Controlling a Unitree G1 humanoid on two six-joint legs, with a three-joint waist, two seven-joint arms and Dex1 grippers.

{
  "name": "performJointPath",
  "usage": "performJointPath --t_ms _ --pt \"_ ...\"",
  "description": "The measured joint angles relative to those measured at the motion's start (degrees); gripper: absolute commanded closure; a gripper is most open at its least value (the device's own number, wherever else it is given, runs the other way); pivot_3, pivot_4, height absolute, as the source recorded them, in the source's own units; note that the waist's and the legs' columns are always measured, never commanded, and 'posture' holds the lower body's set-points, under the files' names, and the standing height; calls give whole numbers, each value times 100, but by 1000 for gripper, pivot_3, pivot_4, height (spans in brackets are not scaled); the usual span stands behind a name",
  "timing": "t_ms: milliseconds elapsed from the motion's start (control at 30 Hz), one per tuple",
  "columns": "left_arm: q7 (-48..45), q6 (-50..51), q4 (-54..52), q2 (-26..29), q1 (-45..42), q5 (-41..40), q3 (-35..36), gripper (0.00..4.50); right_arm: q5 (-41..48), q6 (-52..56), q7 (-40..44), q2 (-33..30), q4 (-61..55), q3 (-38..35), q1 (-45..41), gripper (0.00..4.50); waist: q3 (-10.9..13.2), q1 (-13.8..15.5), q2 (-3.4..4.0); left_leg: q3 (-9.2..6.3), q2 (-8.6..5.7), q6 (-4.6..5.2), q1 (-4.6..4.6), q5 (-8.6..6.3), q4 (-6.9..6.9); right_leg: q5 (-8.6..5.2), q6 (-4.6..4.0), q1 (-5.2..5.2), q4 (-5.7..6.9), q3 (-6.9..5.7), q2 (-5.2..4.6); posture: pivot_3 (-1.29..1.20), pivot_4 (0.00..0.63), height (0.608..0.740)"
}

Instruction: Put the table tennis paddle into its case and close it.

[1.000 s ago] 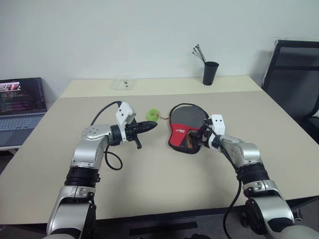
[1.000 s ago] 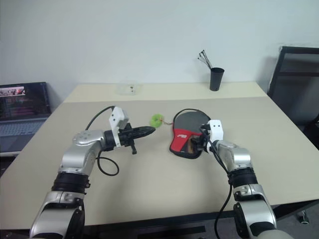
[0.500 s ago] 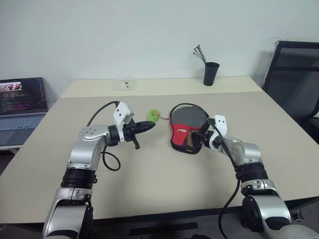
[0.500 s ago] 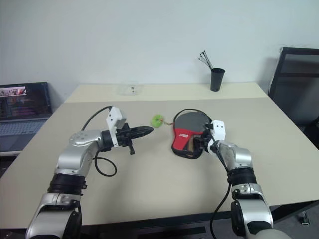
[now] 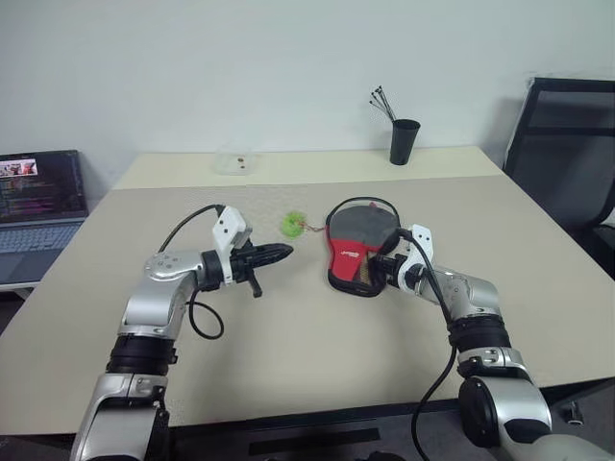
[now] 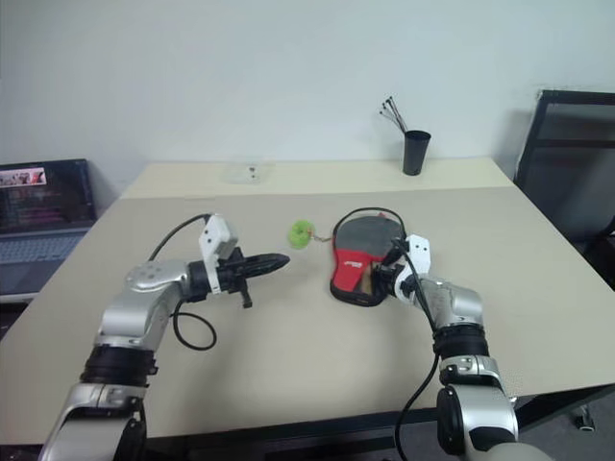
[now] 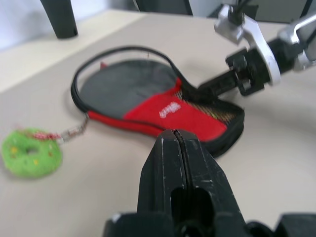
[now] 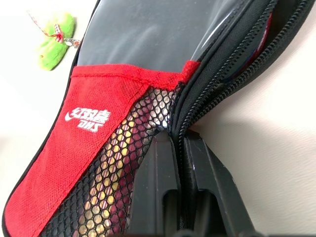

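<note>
A black and red case (image 5: 360, 252) lies flat near the middle of a beige desk (image 5: 288, 355), with the paddle (image 8: 259, 47) apparently already inside; a sliver of red edge shows through the gaping zipper. A small green charm (image 5: 291, 225) on a short chain lies on the desk just beside the case's far left rim.

The right gripper (image 5: 381, 272) is at the case's near, narrow end. In the right wrist view its fingers (image 8: 163, 197) are pinched together on the zipper rim beside the mesh pocket, though whether they hold the zipper pull itself cannot be told.

The left gripper (image 5: 279, 252) hovers above the desk to the left of the case, well apart from it, its fingers (image 7: 173, 163) pressed together and holding nothing.

The step in hand looks like closing the case. The next move likely calls for drawing the zipper along the curved rim, and the soft case may slide unless the left gripper pins it down.
</note>
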Motion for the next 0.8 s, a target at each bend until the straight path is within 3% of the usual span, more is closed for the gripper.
performJointPath --t_ms 300,467,800 --pt "-526 222 -766 717 919 -335 21 4500 199 1058 390 308 -1087 618 352 4482 0 -72 1 1 67 -2 1 -2 -7 1 -7 -9 -4 2 47 0 150 740" --pt "-600 390 -1256 841 1493 -472 23 4500 410 1637 577 397 -1814 1050 676 4482 1 -47 1 0 73 -2 0 -2 -5 -8 2 -9 -4 -2 57 0 150 740" --pt "-728 674 -2077 1045 2117 -825 21 4500 678 2693 301 503 -3423 1152 1484 4482 1 -9 1 -2 73 -6 0 -4 -6 -10 2 -10 -8 -1 56 0 150 740"
